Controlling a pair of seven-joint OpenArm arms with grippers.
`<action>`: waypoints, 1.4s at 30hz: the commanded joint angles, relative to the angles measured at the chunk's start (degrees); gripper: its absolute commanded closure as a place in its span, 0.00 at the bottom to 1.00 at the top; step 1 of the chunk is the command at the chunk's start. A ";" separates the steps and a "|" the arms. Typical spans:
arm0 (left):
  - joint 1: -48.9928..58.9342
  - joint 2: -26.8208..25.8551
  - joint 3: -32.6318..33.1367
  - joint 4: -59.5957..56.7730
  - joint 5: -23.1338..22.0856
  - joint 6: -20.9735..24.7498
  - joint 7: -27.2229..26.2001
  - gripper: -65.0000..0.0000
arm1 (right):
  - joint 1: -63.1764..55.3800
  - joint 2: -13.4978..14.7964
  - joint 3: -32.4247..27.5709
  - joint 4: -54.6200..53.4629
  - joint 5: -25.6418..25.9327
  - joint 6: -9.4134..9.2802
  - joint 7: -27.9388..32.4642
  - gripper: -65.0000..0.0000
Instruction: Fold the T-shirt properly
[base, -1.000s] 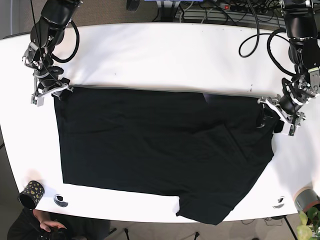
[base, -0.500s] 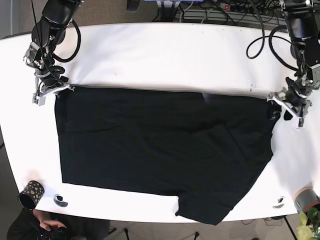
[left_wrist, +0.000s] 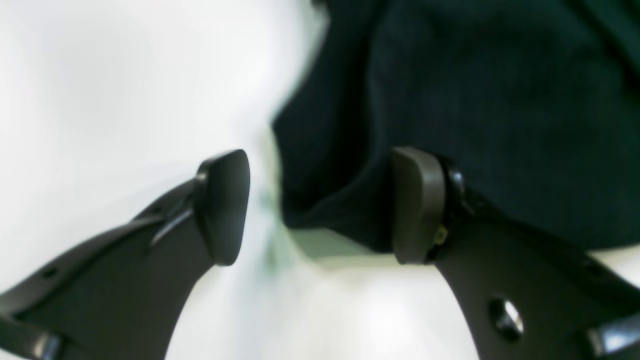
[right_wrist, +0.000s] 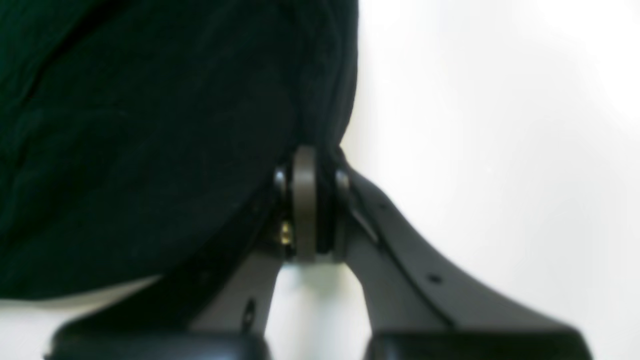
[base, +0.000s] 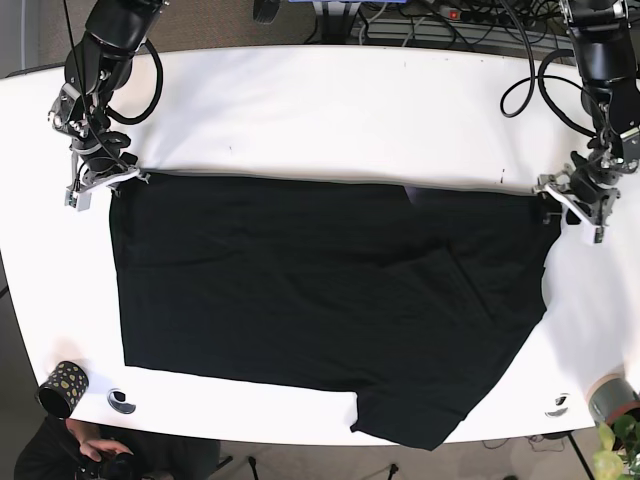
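Note:
A black T-shirt (base: 330, 290) lies spread flat on the white table (base: 330, 110). Its lower right part is folded over unevenly. My right gripper (base: 108, 178) is at the shirt's far left corner. In the right wrist view it (right_wrist: 305, 200) is shut on the black cloth (right_wrist: 150, 125). My left gripper (base: 566, 201) is at the shirt's far right corner. In the left wrist view it (left_wrist: 320, 205) is open, with the edge of the shirt (left_wrist: 500, 100) lying between the two fingers.
A dotted cup (base: 62, 388) and a small round object (base: 122, 401) sit at the front left. Another small object (base: 558, 405), a grey pot (base: 610, 398) and a plant (base: 620, 445) are at the front right. Cables (base: 520, 75) lie at the back right.
My left gripper has moved toward the back right, and the shirt's far right corner still lies where it was. My right gripper has stayed at the left corner.

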 joint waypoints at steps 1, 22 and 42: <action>-2.65 -1.04 0.77 -1.65 0.65 -0.18 0.12 0.40 | 0.23 0.15 0.02 0.46 -0.45 0.03 -1.48 1.00; 5.26 1.95 -0.73 9.51 9.18 -3.87 6.63 1.00 | -0.73 1.73 0.02 0.63 -0.45 0.03 -1.83 1.00; 30.67 3.00 -13.21 37.73 9.53 -5.54 17.62 1.00 | -20.78 1.64 0.11 22.35 -0.27 0.21 -6.31 1.00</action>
